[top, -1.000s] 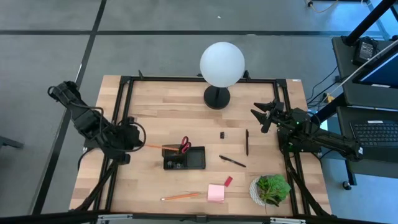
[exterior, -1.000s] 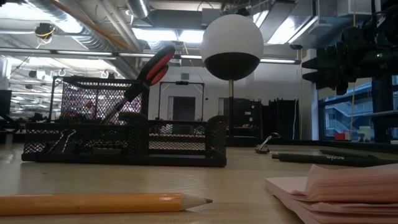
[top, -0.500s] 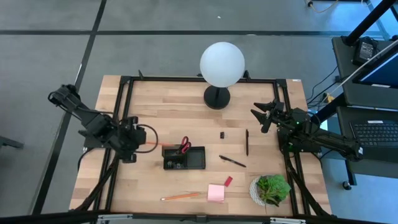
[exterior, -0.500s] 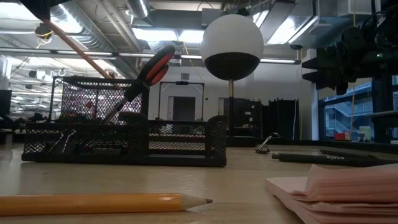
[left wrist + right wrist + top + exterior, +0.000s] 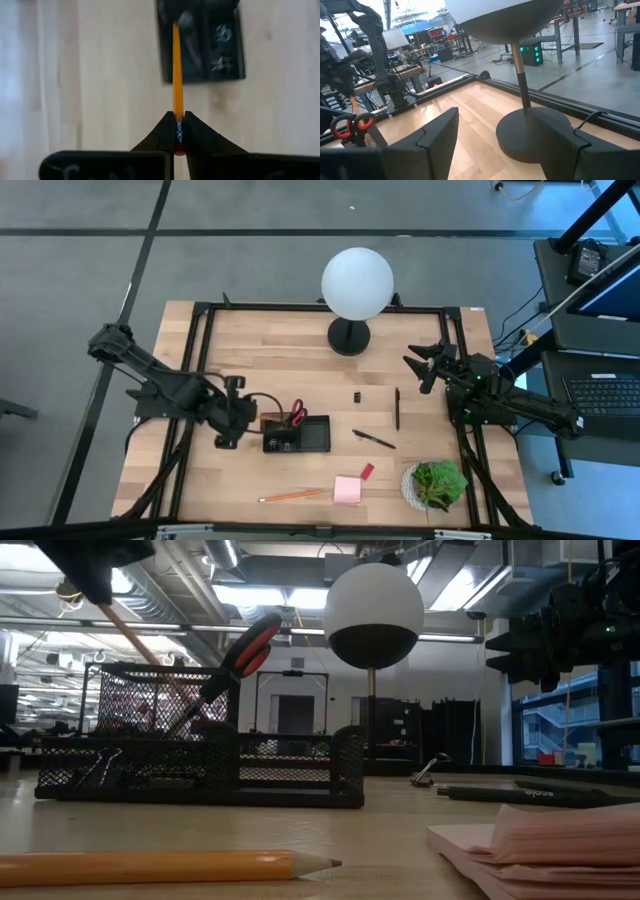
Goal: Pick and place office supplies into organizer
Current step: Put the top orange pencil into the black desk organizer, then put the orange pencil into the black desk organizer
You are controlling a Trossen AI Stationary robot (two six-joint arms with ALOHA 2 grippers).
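Observation:
My left gripper (image 5: 246, 417) is shut on an orange pencil (image 5: 262, 419) just left of the black mesh organizer (image 5: 312, 436). The pencil slants down toward the organizer's tall cup (image 5: 150, 700), where red-handled scissors (image 5: 297, 413) stand. On the table lie a second pencil (image 5: 291, 495), the pink sticky-note pad (image 5: 348, 490), the red eraser (image 5: 367, 471), two black pens (image 5: 397, 408) (image 5: 373, 439) and a black clip (image 5: 357, 396). My right gripper (image 5: 420, 366) is open and empty at the table's right side, by the lamp. My left gripper pinches the pencil's eraser end at its metal ferrule (image 5: 178, 131) between its two fingertips. The fingers come slanting from above and from the table's left, in line with the pencil. The pencil is lifted clear of the table, its point (image 5: 176, 26) slanting down over the organizer's cup.
A white globe lamp (image 5: 357, 280) on a round black base (image 5: 349, 336) stands at the far middle. A green potted plant (image 5: 437, 483) stands at the near right. Bare wood lies left of the organizer.
My left gripper has gone toward the table's right edge, up to the organizer, carrying the pencil. The pencil now slants more steeply, and its point has come over the tall cup beside the scissors.

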